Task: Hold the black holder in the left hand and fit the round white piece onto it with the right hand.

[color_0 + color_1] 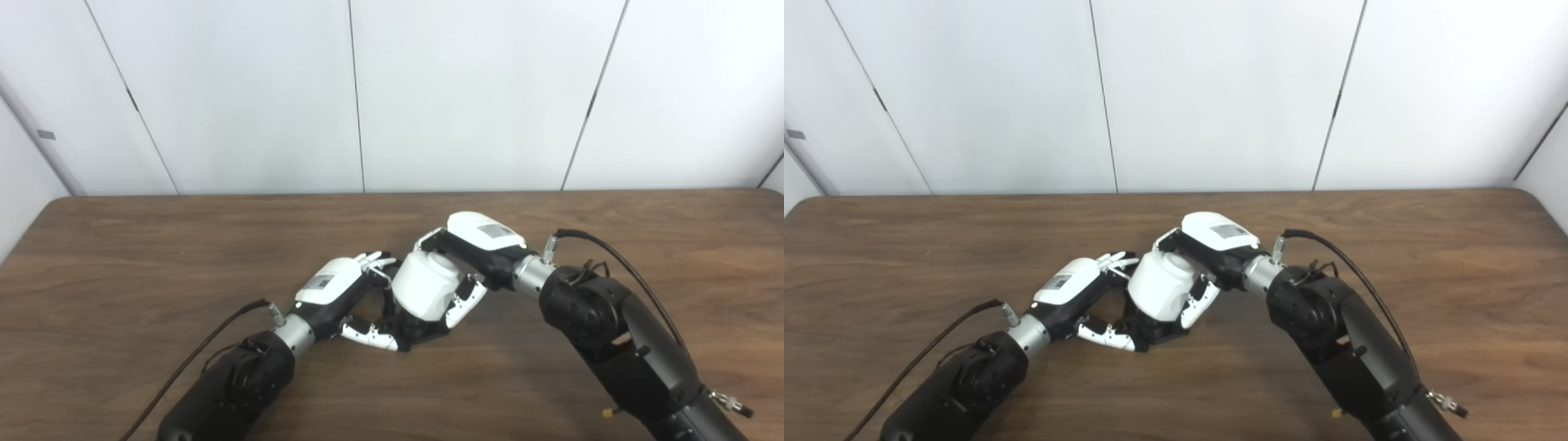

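The black holder (422, 331) rests low on the table (122, 257) at the centre, mostly hidden. My left hand (343, 288) is shut on it, thumb and fingers wrapped around its base. The round white piece (424, 286) sits tilted on top of the holder. My right hand (474, 251) is shut on the white piece from the right, fingers over its far side and thumb on its near side. The same scene shows in the right eye view, with the white piece (1159, 286) between my left hand (1078, 283) and my right hand (1209, 248).
Both forearms come in from the bottom edge, with a cable (618, 257) arching off the right wrist and another cable (202, 343) off the left. White wall panels (355, 92) stand behind the table's far edge.
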Robot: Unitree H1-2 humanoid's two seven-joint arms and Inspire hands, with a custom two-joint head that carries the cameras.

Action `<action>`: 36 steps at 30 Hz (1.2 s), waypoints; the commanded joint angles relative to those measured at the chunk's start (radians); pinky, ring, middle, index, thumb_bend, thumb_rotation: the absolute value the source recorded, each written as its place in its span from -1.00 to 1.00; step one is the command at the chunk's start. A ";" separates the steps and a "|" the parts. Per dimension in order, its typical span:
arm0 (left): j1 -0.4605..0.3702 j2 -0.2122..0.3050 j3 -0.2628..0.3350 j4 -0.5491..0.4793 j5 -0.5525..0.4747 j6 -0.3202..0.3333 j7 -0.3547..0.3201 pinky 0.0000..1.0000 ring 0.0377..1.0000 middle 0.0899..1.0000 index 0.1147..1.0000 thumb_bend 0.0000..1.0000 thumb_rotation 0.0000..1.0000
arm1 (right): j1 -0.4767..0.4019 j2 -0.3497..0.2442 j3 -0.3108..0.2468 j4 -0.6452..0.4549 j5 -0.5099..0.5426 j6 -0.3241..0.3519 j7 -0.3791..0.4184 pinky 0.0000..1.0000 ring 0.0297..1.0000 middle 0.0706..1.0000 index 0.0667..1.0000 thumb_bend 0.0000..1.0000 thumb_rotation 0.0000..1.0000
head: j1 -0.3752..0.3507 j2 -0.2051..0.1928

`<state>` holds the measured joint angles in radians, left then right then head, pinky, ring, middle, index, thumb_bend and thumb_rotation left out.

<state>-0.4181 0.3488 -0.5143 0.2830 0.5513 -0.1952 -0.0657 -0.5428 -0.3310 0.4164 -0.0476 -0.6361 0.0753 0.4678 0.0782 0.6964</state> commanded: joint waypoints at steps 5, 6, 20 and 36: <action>0.021 -0.018 -0.050 0.039 0.065 0.012 -0.066 0.97 0.95 0.78 -0.17 0.05 -0.89 | -0.087 0.024 -0.003 -0.048 -0.004 -0.007 0.018 0.46 0.51 0.40 -0.12 0.05 -0.72 | 0.002 0.001; 0.020 -0.019 -0.051 0.037 0.066 0.015 -0.067 0.97 0.95 0.79 -0.17 0.05 -0.89 | -0.094 0.025 0.000 -0.051 -0.010 -0.005 0.025 0.47 0.51 0.40 -0.12 0.05 -0.72 | 0.002 0.001; 0.012 -0.008 -0.048 0.027 0.070 0.030 -0.085 0.94 0.93 0.78 -0.17 0.05 -0.89 | -0.107 -0.020 0.043 -0.017 -0.045 -0.123 0.054 0.42 0.45 0.35 -0.12 0.05 -0.72 | 0.009 0.003; 0.020 0.003 -0.044 0.004 0.070 0.037 -0.104 0.95 0.91 0.76 -0.17 0.05 -0.89 | -0.136 -0.055 0.050 -0.006 -0.113 -0.233 0.045 0.49 0.49 0.33 -0.12 0.05 -0.72 | 0.007 0.016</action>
<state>-0.4281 0.3458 -0.5166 0.2705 0.5702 -0.1764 -0.0884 -0.6352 -0.3658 0.4766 -0.0501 -0.7324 -0.1434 0.5118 0.0844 0.7118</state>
